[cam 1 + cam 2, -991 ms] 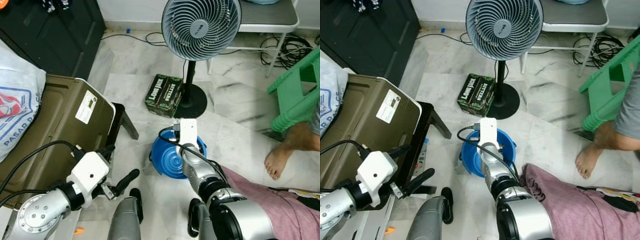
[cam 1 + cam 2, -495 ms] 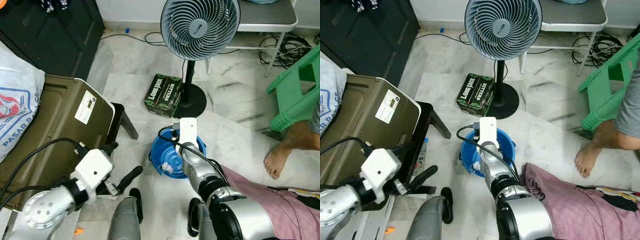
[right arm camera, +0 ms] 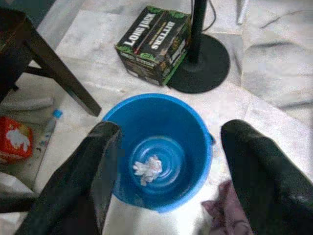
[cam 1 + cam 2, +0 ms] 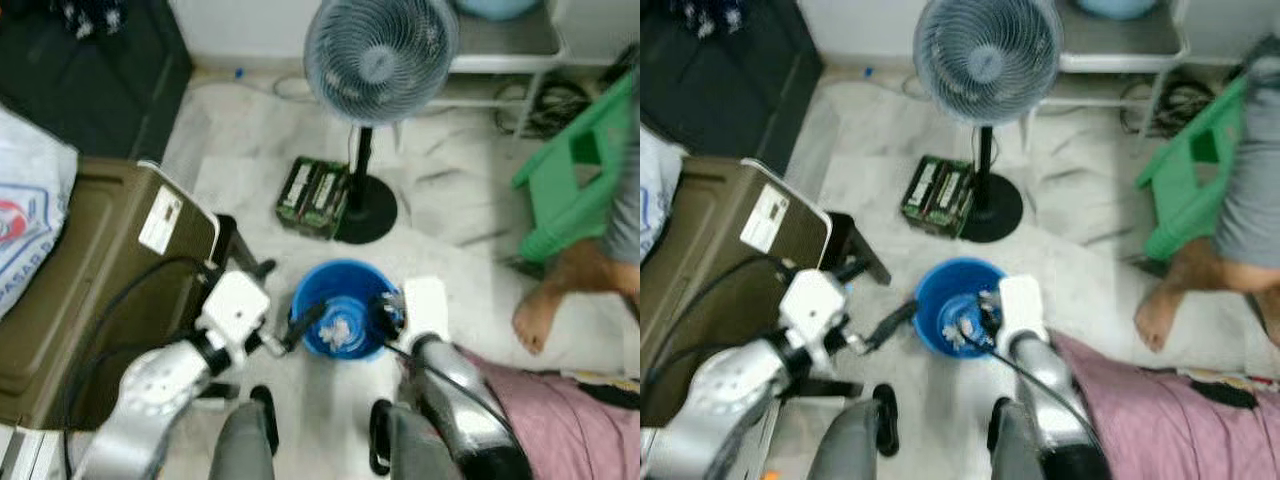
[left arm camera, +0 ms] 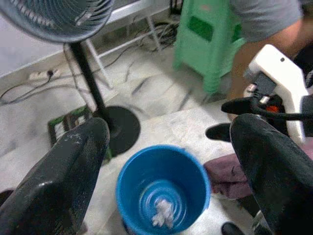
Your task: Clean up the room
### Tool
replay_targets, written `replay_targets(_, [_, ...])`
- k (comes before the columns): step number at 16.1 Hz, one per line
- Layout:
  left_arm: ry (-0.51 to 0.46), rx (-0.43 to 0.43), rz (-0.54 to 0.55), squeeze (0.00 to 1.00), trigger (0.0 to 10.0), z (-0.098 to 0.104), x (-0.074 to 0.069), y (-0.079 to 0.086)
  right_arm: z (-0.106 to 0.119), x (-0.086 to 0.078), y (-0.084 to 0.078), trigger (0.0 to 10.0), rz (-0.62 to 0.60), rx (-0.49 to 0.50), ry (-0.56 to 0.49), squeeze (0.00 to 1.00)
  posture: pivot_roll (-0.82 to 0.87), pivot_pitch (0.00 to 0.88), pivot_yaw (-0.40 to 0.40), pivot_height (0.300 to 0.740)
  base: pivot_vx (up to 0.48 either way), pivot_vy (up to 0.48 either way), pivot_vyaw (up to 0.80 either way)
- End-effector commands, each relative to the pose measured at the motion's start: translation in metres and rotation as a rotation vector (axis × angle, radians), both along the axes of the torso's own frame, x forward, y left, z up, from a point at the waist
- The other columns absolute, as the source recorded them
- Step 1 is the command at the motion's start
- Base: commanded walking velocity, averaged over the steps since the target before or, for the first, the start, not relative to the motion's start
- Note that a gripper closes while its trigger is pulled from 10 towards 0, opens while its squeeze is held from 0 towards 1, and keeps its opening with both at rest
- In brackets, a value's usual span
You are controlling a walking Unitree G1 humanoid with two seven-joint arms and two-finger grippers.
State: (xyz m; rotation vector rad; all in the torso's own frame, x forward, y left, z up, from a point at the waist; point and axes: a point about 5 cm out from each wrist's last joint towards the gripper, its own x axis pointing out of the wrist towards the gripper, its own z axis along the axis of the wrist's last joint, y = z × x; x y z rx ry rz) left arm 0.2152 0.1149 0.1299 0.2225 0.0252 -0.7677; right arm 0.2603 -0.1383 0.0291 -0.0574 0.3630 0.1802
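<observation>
Hovering above the bucket [image 3: 161, 147] with fingers spread, the right gripper [image 3: 164, 166] looks down on a wad [image 3: 148, 169] (white, crumpled); left gripper [image 5: 166, 161] also gapes beside it.

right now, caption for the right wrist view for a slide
Open right gripper above blue bucket holding a crumpled tissue.

Both eye views motion-blurred, person [image 4: 1230, 200] cut off by edge — fan [image 4: 380, 55] top cropped

A standing fan [image 4: 378, 60] rises beside a green stool [image 4: 580, 170] and a bare foot [image 4: 541, 318].
</observation>
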Motion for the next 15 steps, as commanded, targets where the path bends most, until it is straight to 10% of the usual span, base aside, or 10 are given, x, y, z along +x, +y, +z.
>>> replay_targets(1, [0.019, 0.017, -0.004, 0.0, 10.0, -0.008, -0.001, -0.002, -0.002, -0.012, -0.005, 10.0, 0.011, 0.011, 0.034, 1.0, 0.02, 0.191, 0.05, 0.74, 0.0, 0.0, 0.0])
replay_targets(7, [-0.09, 0.054, 0.153, 0.0, 10.0, -0.016, 0.031, 0.002, 0.007, -0.048, -0.049, 10.0, -0.064, -0.02, 0.059, 1.0, -0.03, 0.09, 0.033, 0.74, 0.0, 0.0, 0.0])
replay_targets(8, [-0.105, 0.04, 0.228, 0.0, 10.0, -0.018, 0.036, 0.007, 0.016, -0.046, -0.053, 10.0, -0.127, 0.029, 0.006, 0.65, -0.03, 0.07, 0.028, 0.74, 0.0, 0.0, 0.0])
replay_targets(9, [-0.112, 0.037, 0.281, 0.0, 10.0, -0.02, 0.038, 0.012, 0.023, -0.042, -0.053, 10.0, -0.141, 0.032, -0.047, 0.0, -0.04, 0.064, 0.031, 0.74, 0.0, 0.0, 0.0])
replay_targets(12, [-0.111, -0.053, 0.521, 0.0, 10.0, -0.025, 0.038, 0.036, 0.039, -0.029, -0.05, 10.0, -0.204, 0.053, -0.181, 0.0, -0.05, 0.049, 0.056, 0.74, 0.0, 0.0, 0.0])
replay_targets(15, [-0.111, -0.103, 0.541, 0.0, 10.0, -0.025, 0.036, 0.035, 0.053, -0.029, -0.055, 10.0, -0.251, 0.031, -0.266, 0.0, -0.06, 0.047, 0.058, 0.74, 0.0, 0.0, 0.0])
